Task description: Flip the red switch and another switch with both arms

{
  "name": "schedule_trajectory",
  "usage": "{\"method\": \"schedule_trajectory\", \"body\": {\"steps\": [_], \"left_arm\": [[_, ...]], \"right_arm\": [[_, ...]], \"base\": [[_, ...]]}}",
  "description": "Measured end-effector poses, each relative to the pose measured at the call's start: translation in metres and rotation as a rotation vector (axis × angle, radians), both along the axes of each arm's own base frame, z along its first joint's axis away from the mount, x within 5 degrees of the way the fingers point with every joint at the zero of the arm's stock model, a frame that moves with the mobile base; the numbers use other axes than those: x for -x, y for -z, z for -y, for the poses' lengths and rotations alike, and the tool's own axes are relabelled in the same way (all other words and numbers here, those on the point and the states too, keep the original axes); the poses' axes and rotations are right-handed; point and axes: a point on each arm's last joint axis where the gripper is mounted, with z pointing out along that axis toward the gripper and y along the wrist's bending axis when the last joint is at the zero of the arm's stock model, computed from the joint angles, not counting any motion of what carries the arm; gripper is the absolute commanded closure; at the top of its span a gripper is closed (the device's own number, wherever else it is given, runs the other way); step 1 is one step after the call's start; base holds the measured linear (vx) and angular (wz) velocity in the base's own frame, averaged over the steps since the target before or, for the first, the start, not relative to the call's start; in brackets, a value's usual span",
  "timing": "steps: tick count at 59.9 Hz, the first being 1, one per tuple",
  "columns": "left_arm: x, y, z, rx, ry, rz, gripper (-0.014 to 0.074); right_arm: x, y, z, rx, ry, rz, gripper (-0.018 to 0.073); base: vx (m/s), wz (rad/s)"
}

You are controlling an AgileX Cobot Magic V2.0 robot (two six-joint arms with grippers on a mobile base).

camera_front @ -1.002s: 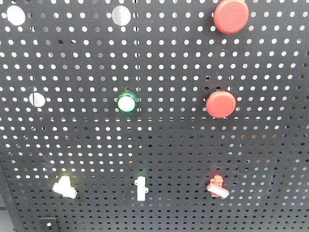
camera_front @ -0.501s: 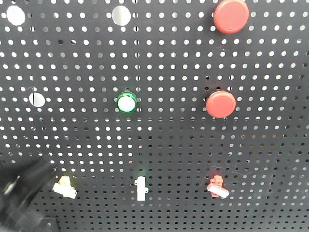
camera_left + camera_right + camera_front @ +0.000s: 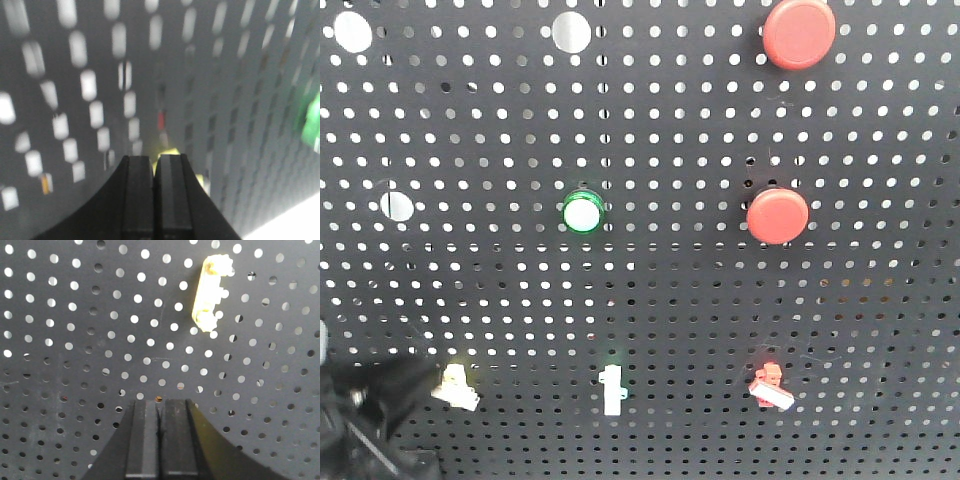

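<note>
The red switch point(image 3: 770, 385) sits low on the right of the black pegboard point(image 3: 680, 300), its white lever angled down to the right. The other switch, pale yellow with a whitish lever point(image 3: 455, 385), sits low on the left. My left gripper point(image 3: 420, 385) comes in blurred from the bottom left corner, its tip right beside that switch. In the left wrist view the left gripper point(image 3: 153, 157) is shut, with the yellow switch point(image 3: 169, 151) showing just past the tips. My right gripper point(image 3: 160, 401) is shut and empty, facing the board below a pale toggle point(image 3: 210, 290).
A green-based toggle with a white lever point(image 3: 611, 388) is between the two switches. Higher up are a green-ringed round button point(image 3: 582, 213) and two large red push buttons point(image 3: 777, 214) point(image 3: 799, 33). My right arm does not show in the front view.
My left gripper came into the front view from the bottom left and has closed in on the pale yellow switch. The switch levers look unchanged.
</note>
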Motion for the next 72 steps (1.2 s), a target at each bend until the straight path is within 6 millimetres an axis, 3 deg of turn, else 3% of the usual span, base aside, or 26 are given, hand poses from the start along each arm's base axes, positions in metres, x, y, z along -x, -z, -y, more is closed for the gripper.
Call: {"method": "schedule_trajectory", "body": {"steps": [19, 33, 40, 53, 63, 72], "left_arm": [[0.004, 0.013, -0.003, -0.057, -0.021, -0.144, 0.0594], [0.002, -0.008, 0.0, 0.054, -0.001, 0.053, 0.0594], [-0.004, -0.008, 0.003, 0.07, 0.005, 0.083, 0.0594], [-0.013, 0.007, 0.008, 0.079, -0.014, -0.041, 0.0594], [-0.009, 0.008, 0.006, 0.099, -0.039, -0.126, 0.0594], [-0.001, 0.026, 0.001, 0.034, -0.069, -0.292, 0.0594]], "right_arm": [[0.0, 0.0, 0.0, 0.0, 0.0, 0.001, 0.0566], [0.0, 0.0, 0.0, 0.0, -0.001, 0.002, 0.0566], [0.0, 0.0, 0.0, 0.0, -0.001, 0.003, 0.0566], [0.0, 0.0, 0.0, 0.0, -0.001, 0.003, 0.0566], [0.0, 0.0, 0.0, 0.0, -0.001, 0.003, 0.0566], [0.0, 0.0, 0.0, 0.0, -0.001, 0.003, 0.0566]], "base": [[0.0, 0.0], [0.0, 0.0], [0.0, 0.0], [0.0, 0.0], [0.0, 0.0], [0.0, 0.0]]}}
